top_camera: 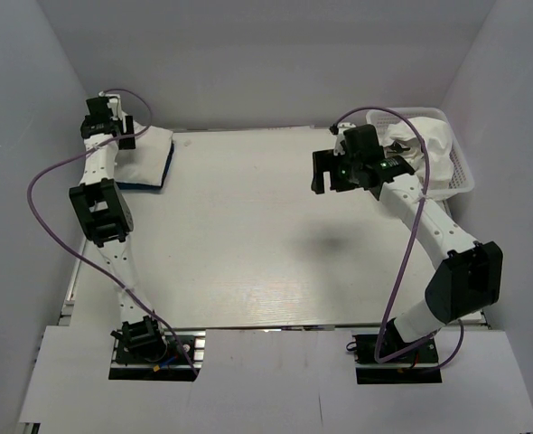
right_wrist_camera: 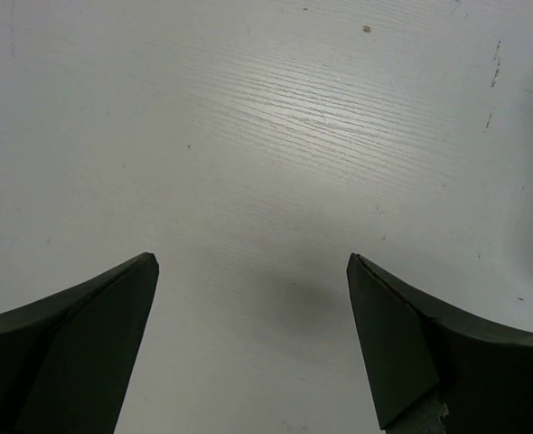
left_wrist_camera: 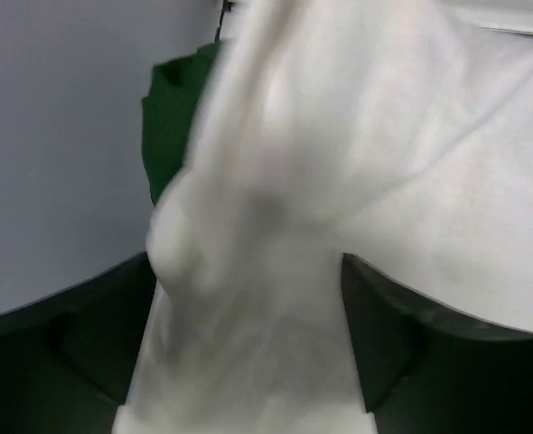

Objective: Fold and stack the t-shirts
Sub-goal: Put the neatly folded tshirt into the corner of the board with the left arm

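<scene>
Pale walls enclose a white counter [top_camera: 248,235], with both arm bases at its near edge.

Left arm: it reaches to the far left corner, where its gripper [top_camera: 126,127] sits over a folded pile. The white tee [top_camera: 144,149] lies on top. The blue tee [top_camera: 168,163] lies beneath it and shows only as a dark blue strip along the pile's right and near edges. In the left wrist view, the left gripper [left_wrist_camera: 248,258] has its fingers [left_wrist_camera: 375,334] spread apart. A blurred ridge of the white tee [left_wrist_camera: 384,181] fills the gap between them. A dark green sleeve [left_wrist_camera: 176,117] shows at upper left, against the wall.

Right arm: it is bent over the right half of the counter, and the right gripper [top_camera: 325,172] hangs above bare surface. The right wrist view shows this gripper [right_wrist_camera: 253,262] with fingers [right_wrist_camera: 95,316] wide apart, holding nothing, and only woodgrain counter [right_wrist_camera: 275,117] below.

Far right corner: a white basket [top_camera: 461,163] stands just behind the right wrist. It holds crumpled white cloth [top_camera: 434,149], well apart from the folded pile.
</scene>
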Controlling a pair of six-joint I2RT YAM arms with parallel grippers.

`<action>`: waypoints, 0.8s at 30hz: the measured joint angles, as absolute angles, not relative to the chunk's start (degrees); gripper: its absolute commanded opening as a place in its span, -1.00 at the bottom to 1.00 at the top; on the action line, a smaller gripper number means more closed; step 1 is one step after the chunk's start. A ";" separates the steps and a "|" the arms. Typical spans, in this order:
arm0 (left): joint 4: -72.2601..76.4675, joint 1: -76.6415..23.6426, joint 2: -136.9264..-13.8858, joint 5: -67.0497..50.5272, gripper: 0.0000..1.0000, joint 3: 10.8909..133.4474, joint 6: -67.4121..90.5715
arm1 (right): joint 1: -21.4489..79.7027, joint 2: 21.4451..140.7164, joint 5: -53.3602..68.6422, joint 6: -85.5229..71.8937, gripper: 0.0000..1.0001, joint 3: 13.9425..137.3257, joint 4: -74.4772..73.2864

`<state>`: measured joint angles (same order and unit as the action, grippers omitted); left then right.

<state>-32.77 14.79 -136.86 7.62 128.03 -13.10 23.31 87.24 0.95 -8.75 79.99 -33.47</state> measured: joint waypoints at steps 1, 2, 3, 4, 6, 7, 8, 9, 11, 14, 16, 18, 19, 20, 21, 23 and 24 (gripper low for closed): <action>-32.25 14.79 -137.23 8.16 1.00 128.25 -12.32 | 23.33 87.48 1.10 -8.78 0.81 80.27 -33.65; -31.66 14.79 -137.49 9.04 1.00 128.33 -11.92 | 23.33 87.68 1.28 -8.78 0.81 80.53 -33.78; -31.14 14.79 -137.60 10.04 1.00 128.33 -11.60 | 23.33 87.83 1.41 -8.80 0.81 80.75 -33.89; -30.92 14.79 -137.64 10.74 1.00 128.33 -11.16 | 23.35 88.01 1.65 -8.80 0.81 80.99 -33.98; -30.22 14.79 -137.64 11.64 1.00 128.42 -10.37 | 23.38 88.29 1.89 -8.82 0.81 81.34 -34.20; -29.82 14.79 -137.64 11.68 1.00 128.55 -9.96 | 23.35 88.44 2.07 -8.82 0.81 81.52 -34.24; -29.78 14.76 -137.64 11.68 1.00 128.66 -9.69 | 23.38 88.55 2.17 -8.82 0.81 81.65 -34.26; -29.85 14.55 -137.56 11.68 1.00 128.75 -9.45 | 23.38 88.58 2.35 -8.82 0.81 81.65 -34.22; -30.22 14.41 -137.25 11.40 1.00 128.92 -8.58 | 23.38 88.58 2.61 -8.82 0.81 81.65 -34.20; -32.01 14.06 -136.53 10.11 1.00 129.91 -6.04 | 23.35 88.53 3.20 -8.86 0.81 81.47 -33.78; -33.76 13.61 -135.04 8.88 1.00 129.91 -3.68 | 23.35 87.81 3.51 -9.13 0.81 80.03 -32.05; -35.53 12.78 -131.90 7.57 1.00 128.07 -0.34 | 23.35 86.19 3.88 -9.80 0.81 77.45 -30.50; -36.34 12.19 -129.91 7.16 1.00 126.61 1.28 | 23.35 85.23 4.05 -10.13 0.81 75.83 -29.34; -36.86 11.40 -127.33 6.72 1.00 124.38 3.03 | 23.35 84.01 4.25 -10.46 0.81 73.97 -28.45; -37.41 10.24 -124.40 6.39 1.00 121.64 4.93 | 23.35 82.89 4.32 -10.81 0.81 72.36 -27.94; -38.98 7.07 -118.96 6.57 1.00 116.68 8.69 | 23.33 80.75 4.29 -11.99 0.81 69.25 -26.81; -38.46 4.54 -116.38 7.31 1.00 113.95 10.39 | 23.33 79.88 4.21 -12.78 0.81 68.05 -26.68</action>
<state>-38.46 4.54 -116.38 7.31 113.95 10.39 23.33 79.88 4.21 -12.78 68.05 -26.68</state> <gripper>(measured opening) 0.998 0.907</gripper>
